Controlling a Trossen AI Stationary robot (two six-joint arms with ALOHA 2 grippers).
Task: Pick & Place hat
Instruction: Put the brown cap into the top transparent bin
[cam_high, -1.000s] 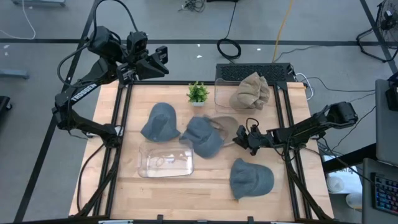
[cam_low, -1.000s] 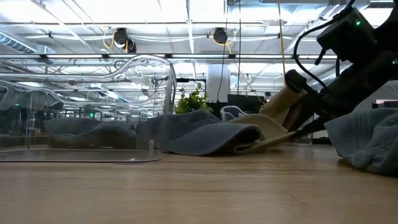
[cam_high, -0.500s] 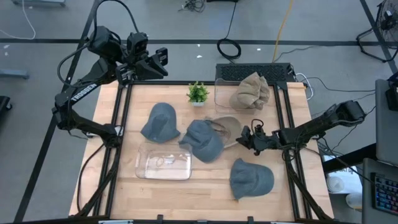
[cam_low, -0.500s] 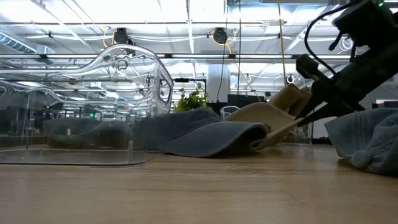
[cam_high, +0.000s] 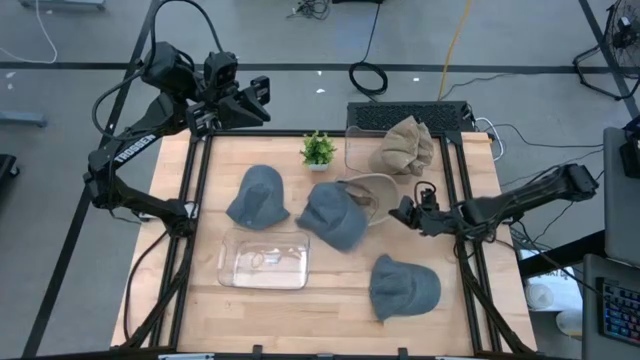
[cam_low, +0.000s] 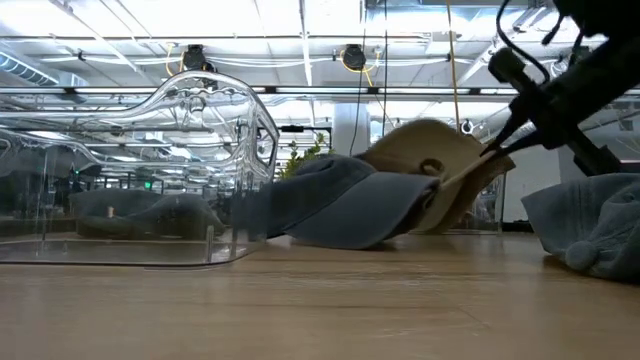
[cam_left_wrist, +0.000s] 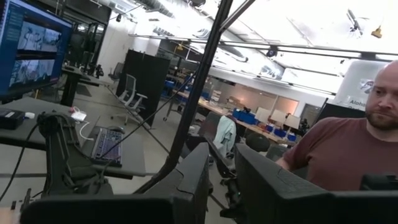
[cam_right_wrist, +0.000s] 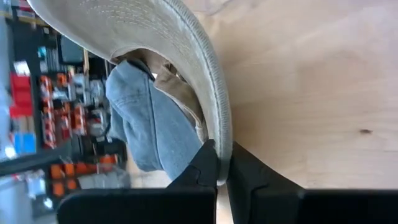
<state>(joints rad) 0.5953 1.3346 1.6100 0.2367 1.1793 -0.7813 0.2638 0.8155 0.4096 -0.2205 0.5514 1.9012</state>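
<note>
- Centrally on the wooden table (cam_high: 470, 300), the right gripper (cam_high: 400, 212) has its fingers pressed together on the brim of a tan hat (cam_high: 370, 190), which is tipped up on edge.
- Seen from table height, the tan hat (cam_low: 430, 165) stands tilted with its brim raised toward the gripper (cam_low: 492, 150), leaning against a blue-grey cap (cam_low: 350, 205) that lies just beside it.
- From the right wrist camera, the two dark fingers (cam_right_wrist: 208, 165) pinch the stitched rim of the tan hat (cam_right_wrist: 155, 37), with the blue-grey cap (cam_right_wrist: 146, 124) showing just behind it.
- Overhead, the blue-grey cap (cam_high: 330, 215) touches the tan hat; another grey hat (cam_high: 258, 196) lies to its left and a third grey hat (cam_high: 403, 287) sits nearer the table's front right.
- Nearby, a clear plastic bin (cam_high: 266, 260) rests at the front of the table, and a second clear bin (cam_high: 358, 155) at the back holds a crumpled beige hat (cam_high: 403, 145), beside a small green plant (cam_high: 318, 150).
- Off the table's back left corner, the left gripper (cam_high: 262, 95) hangs idle, fingers a little apart, holding nothing; its camera shows a person in a maroon shirt (cam_left_wrist: 336, 155).
</note>
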